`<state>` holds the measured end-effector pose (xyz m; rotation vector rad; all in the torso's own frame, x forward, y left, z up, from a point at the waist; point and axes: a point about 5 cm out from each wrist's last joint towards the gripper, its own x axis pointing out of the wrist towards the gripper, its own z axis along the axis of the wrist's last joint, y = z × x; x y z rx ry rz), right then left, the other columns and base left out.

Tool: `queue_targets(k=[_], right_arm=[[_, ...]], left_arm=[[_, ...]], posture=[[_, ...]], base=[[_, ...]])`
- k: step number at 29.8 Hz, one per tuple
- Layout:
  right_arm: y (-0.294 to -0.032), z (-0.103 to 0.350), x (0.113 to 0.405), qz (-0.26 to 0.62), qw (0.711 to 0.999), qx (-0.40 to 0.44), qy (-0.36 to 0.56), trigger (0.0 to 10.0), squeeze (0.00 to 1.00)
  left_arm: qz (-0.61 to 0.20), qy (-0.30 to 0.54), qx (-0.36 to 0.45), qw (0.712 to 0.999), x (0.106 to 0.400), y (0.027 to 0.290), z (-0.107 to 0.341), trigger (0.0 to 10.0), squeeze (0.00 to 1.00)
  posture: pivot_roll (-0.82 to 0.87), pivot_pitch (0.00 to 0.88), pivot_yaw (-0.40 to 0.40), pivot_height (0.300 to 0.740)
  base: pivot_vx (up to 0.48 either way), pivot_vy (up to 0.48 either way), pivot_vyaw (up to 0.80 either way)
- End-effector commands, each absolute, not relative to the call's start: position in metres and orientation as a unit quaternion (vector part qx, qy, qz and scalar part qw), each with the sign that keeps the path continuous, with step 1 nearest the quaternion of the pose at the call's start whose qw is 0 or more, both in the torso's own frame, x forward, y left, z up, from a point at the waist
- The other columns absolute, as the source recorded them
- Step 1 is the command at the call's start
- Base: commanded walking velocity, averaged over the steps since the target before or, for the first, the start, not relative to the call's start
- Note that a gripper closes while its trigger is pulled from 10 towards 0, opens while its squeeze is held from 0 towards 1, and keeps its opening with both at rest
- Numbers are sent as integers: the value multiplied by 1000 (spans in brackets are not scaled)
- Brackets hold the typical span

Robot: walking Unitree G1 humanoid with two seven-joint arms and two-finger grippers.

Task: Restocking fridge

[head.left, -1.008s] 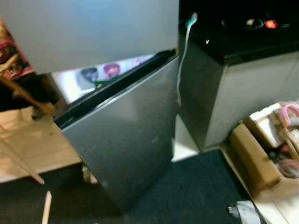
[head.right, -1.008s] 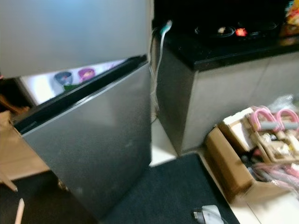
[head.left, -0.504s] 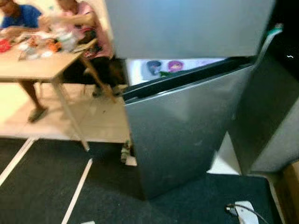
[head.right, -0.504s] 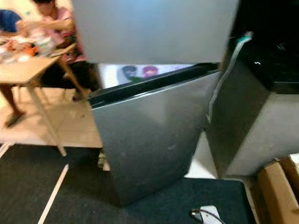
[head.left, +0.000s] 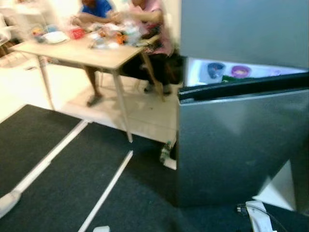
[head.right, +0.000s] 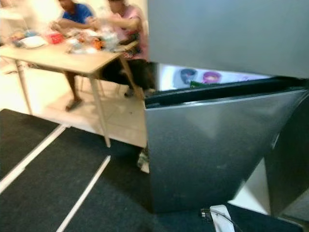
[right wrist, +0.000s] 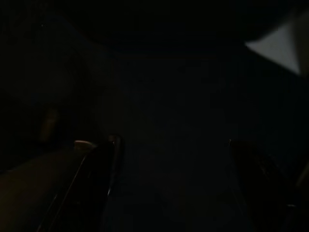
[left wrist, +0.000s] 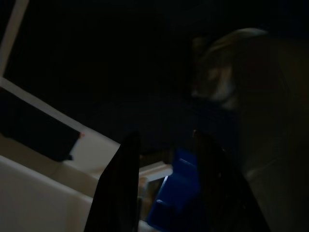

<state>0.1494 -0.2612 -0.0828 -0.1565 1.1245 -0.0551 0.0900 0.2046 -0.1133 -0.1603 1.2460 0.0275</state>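
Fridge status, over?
Both grippers idle, left gripper and right gripper open. Grey fridge lower door ajar, bowls inside. White gripper tip over the mat ahead.

Fridge door (head.right: 212, 150) brushed grey metal; table (head.left: 72, 50) pale wood.

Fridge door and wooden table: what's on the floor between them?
In the left eye view, between the fridge door and table: pale tile, dark mat, a small blurred object by the door's corner.
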Motion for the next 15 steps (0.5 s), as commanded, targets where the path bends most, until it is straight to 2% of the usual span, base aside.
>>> queue_targets(k=[1, 6, 11, 15], right_arm=[[-256, -77, 167, -25, 856, -76, 510, 10000, 0], [-253, -73, 179, -17, 862, -85, 499, 10000, 0], [-247, -73, 183, -1, 863, -95, 496, 10000, 0], [-246, -75, 178, 5, 858, -99, 504, 10000, 0]], left_arm=[[18, 564, -63, 823, 106, 209, -109, 10000, 0], [24, 552, -64, 831, 115, 210, -106, 10000, 0], [11, 565, -61, 823, 109, 204, -109, 10000, 0], [5, 571, -63, 819, 105, 200, -111, 10000, 0]], posture=[[-21, 0, 0, 740], [-21, 0, -3, 740], [-38, 0, -9, 740], [-35, 0, -13, 740]], base=[[0, 0, 0], [0, 0, 0], [0, 0, 0], [242, 0, 0]])
